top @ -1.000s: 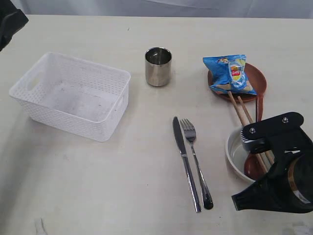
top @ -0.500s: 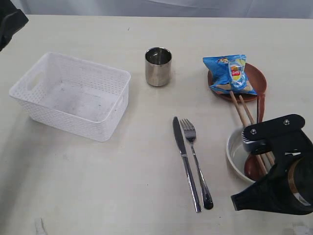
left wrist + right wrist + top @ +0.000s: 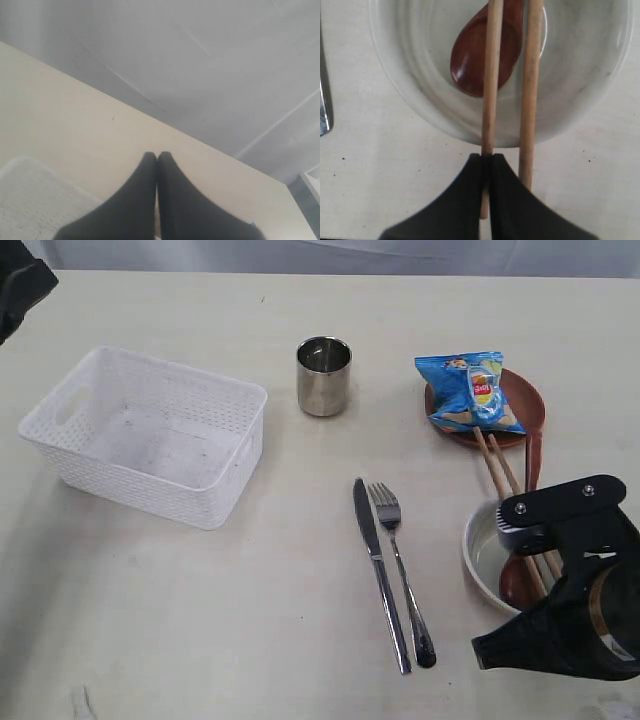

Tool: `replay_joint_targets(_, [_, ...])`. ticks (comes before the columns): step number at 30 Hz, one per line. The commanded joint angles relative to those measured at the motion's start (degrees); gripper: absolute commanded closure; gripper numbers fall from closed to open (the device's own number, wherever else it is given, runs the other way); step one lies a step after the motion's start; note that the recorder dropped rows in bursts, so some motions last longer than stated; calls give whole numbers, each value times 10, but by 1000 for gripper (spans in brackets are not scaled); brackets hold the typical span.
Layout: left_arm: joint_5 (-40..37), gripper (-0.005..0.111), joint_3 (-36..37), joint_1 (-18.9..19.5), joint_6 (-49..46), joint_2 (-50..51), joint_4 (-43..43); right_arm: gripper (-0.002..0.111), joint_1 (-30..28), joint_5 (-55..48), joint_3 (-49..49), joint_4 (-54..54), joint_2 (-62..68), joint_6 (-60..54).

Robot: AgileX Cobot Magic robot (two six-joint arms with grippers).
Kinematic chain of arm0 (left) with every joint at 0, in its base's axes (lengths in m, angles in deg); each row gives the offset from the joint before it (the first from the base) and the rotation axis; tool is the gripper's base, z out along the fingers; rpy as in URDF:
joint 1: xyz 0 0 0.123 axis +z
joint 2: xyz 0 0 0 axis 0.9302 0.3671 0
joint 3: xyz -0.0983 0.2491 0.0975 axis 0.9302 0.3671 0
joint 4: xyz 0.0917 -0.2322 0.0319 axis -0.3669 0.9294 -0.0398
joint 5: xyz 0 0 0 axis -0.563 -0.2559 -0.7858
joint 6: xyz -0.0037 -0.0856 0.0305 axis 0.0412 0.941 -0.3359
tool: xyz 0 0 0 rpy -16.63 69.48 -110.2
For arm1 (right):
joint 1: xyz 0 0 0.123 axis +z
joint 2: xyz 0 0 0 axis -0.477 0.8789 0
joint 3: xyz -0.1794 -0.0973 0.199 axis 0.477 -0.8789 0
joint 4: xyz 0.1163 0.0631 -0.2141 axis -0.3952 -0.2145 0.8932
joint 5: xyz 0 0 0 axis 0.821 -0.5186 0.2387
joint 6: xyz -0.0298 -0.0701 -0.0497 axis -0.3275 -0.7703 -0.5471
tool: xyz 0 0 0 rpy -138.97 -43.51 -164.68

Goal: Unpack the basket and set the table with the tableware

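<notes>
The white basket (image 3: 190, 370) stands empty at the left of the table (image 3: 250, 640). The steel cup (image 3: 323, 375) is upright in the middle, with the knife (image 3: 375, 565) and fork (image 3: 400, 570) side by side in front of it. At the right, a blue snack bag (image 3: 470, 390) lies on the brown plate (image 3: 530, 400). The chopsticks (image 3: 492, 75) and wooden spoon (image 3: 470, 65) rest across the pale bowl (image 3: 580, 75). My right gripper (image 3: 487, 157) is shut just off the bowl's rim, over one chopstick's end. My left gripper (image 3: 157, 155) is shut, raised beyond the basket (image 3: 30, 200).
The right arm's black body (image 3: 570, 600) covers the bowl's near side and the table's front right corner. The left arm (image 3: 20, 285) shows only at the far left corner. A grey backdrop (image 3: 200, 60) runs behind the table's far edge.
The right arm has hardly moved and is still at the bowl. The chopsticks and spoon have shifted slightly to the right; everything else has stayed put.
</notes>
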Motion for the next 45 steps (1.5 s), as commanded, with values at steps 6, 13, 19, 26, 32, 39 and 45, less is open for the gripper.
replay_joint_targets(6, [3, 107, 4, 2, 3, 1, -3, 90, -3, -4, -3, -6, -2, -7])
replay_joint_targets(13, [3, 107, 4, 2, 3, 1, -3, 69, -3, -28, 16, -6, -2, -17])
replay_joint_targets(19, [3, 107, 4, 2, 2, 1, -3, 69, -3, -102, 73, -5, -3, -56])
replay_joint_targets(26, [3, 107, 4, 2, 2, 1, -3, 68, -44, -94, 108, -6, -2, -99])
replay_joint_targets(32, [3, 107, 4, 2, 2, 1, -3, 68, -201, -50, 108, -106, -2, -271])
replay_joint_targets(39, [3, 107, 4, 2, 2, 1, -3, 68, -251, 2, 108, -173, 9, -416])
replay_joint_targets(45, [3, 107, 4, 2, -1, 1, -3, 50, -251, 3, 116, -156, 105, -410])
